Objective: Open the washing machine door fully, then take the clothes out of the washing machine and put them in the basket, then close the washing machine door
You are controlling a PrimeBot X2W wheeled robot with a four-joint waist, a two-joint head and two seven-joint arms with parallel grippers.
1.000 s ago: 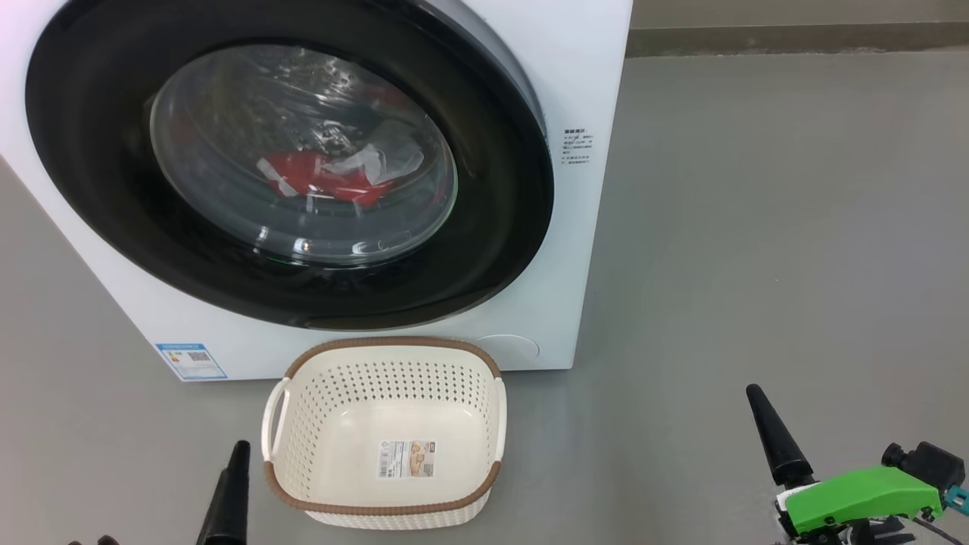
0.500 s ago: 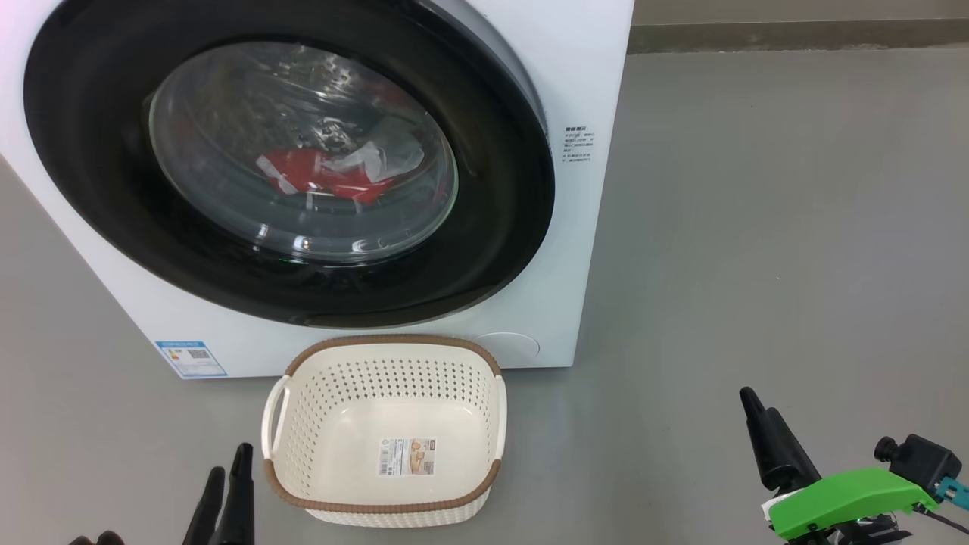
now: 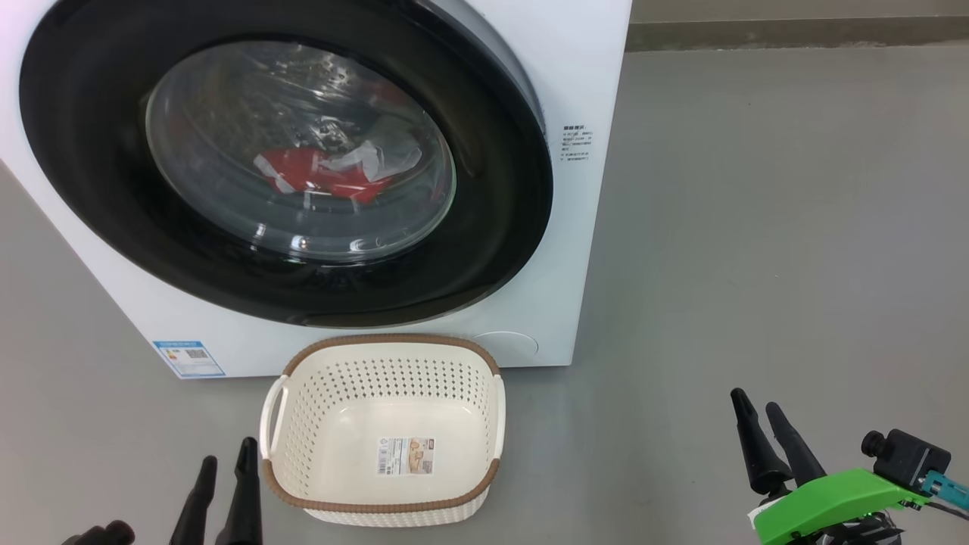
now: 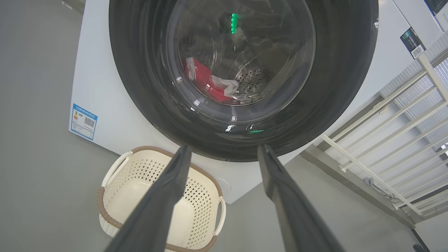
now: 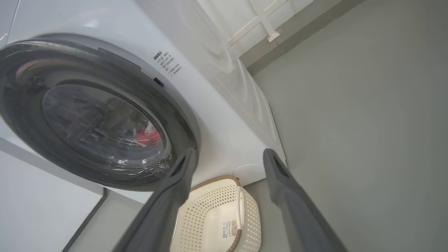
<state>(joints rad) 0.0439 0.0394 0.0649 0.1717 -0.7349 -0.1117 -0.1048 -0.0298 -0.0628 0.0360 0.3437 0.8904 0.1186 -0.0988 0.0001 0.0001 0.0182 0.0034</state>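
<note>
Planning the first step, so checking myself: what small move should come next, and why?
Probably raise the open right gripper toward the right rim of the washing machine door: it is shut, the clothes lie behind its glass, and the basket is empty.

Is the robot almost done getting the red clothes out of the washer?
Not yet. Nothing looks done: the washing machine door is shut, the clothes lie inside, the basket is empty. In hand: nothing, left gripper and right gripper open. Left: open, unload, close.
</note>
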